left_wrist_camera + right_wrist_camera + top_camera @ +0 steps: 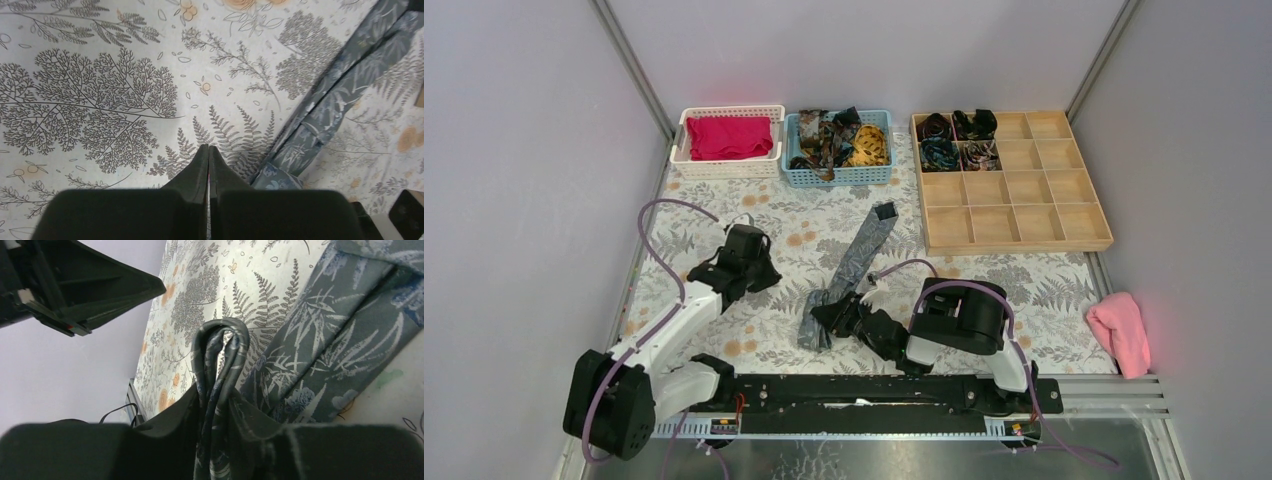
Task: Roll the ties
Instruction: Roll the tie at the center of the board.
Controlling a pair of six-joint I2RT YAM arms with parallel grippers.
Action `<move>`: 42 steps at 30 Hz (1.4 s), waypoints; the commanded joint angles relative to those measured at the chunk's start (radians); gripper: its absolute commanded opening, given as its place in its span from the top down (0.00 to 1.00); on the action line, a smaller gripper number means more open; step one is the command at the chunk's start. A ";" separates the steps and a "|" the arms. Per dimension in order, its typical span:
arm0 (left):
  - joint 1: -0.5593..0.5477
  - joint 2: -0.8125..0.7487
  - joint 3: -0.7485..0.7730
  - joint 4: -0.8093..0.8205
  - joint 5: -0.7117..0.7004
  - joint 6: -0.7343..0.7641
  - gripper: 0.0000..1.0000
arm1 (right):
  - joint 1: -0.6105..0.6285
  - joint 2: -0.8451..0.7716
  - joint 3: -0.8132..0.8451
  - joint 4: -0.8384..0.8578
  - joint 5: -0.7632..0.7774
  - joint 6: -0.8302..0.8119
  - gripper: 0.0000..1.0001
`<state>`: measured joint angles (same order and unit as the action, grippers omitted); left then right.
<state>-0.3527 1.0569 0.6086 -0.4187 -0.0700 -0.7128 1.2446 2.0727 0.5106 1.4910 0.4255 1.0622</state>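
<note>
Right gripper (215,396) pinches folded grey tie (325,335).

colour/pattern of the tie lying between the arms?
The tie is slate grey-blue with a pale leaf print; shows best in right wrist view.

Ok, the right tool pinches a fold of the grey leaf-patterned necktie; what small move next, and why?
Probably rotate the right tool to wind its pinched fold along the grey leaf-patterned necktie: only one loop is formed, the rest lies flat, and the shut left tool holds nothing.
</note>
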 commanded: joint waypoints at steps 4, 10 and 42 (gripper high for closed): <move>0.001 0.066 -0.054 0.125 0.029 -0.007 0.99 | 0.015 -0.040 -0.020 -0.001 0.041 -0.009 0.60; 0.001 0.100 -0.084 0.172 0.059 -0.007 1.00 | 0.027 -0.072 -0.041 0.032 0.028 -0.057 0.47; -0.017 0.115 -0.158 0.278 0.124 -0.007 1.00 | 0.094 -0.404 0.434 -1.601 0.175 -0.425 0.37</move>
<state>-0.3611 1.1912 0.4259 -0.1635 0.0605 -0.7338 1.3128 1.6367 0.8177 0.0685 0.5571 0.7776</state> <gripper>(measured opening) 0.007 0.625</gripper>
